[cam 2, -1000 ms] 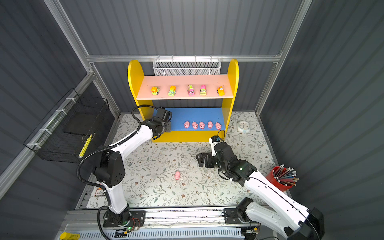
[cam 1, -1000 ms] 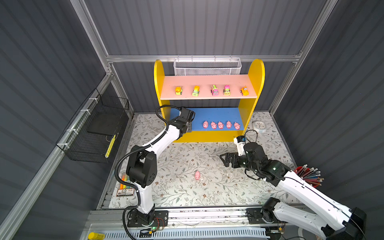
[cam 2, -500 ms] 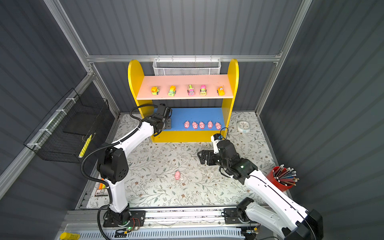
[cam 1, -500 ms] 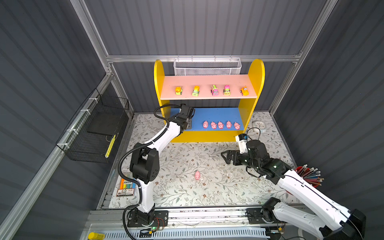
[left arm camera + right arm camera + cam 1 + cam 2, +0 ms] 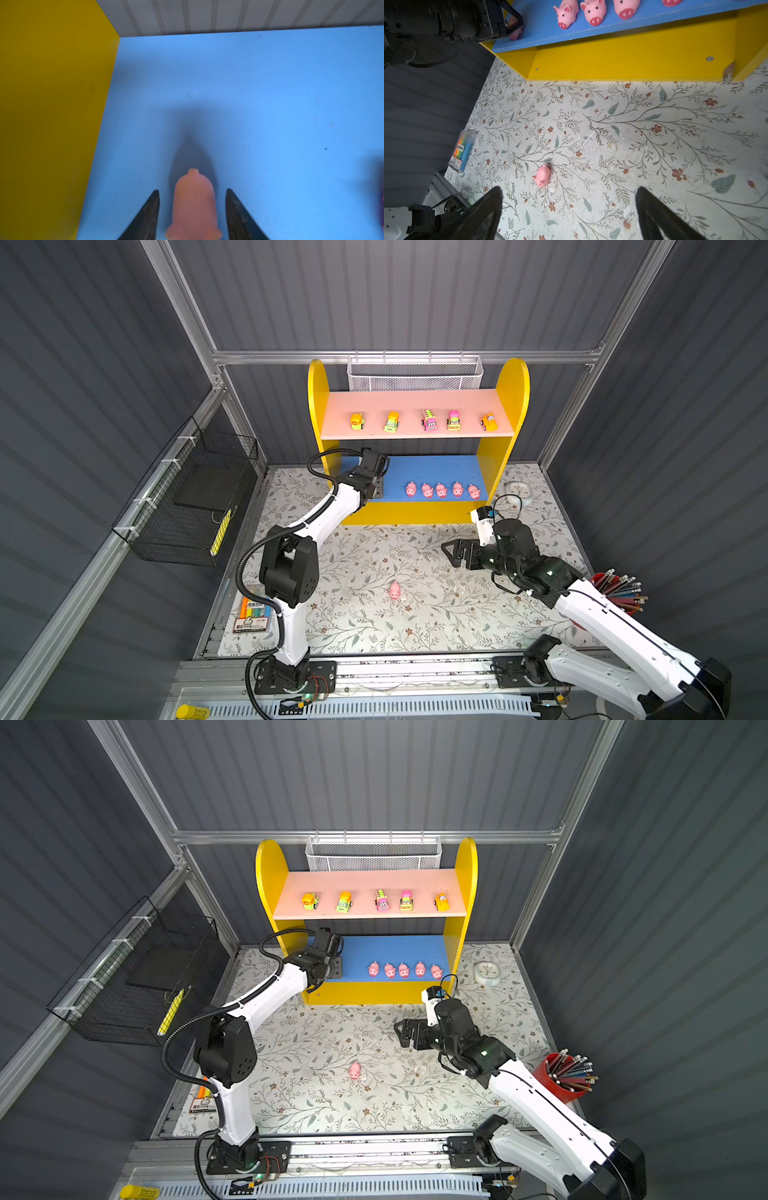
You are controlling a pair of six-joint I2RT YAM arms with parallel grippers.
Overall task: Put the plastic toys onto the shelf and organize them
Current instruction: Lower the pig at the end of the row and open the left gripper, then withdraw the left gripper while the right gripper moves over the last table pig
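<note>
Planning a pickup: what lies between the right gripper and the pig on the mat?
Bare mat only, between right gripper and pig, as the right wrist view shows.

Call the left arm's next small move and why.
Probably back the left gripper straight out: its fingers stand clear of the pig, which sits on the blue board, so the release looks done.

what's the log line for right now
left gripper: open astride pig on blue board | right gripper: open over mat near loose pig | shelved: five other pigs, five cars
</note>
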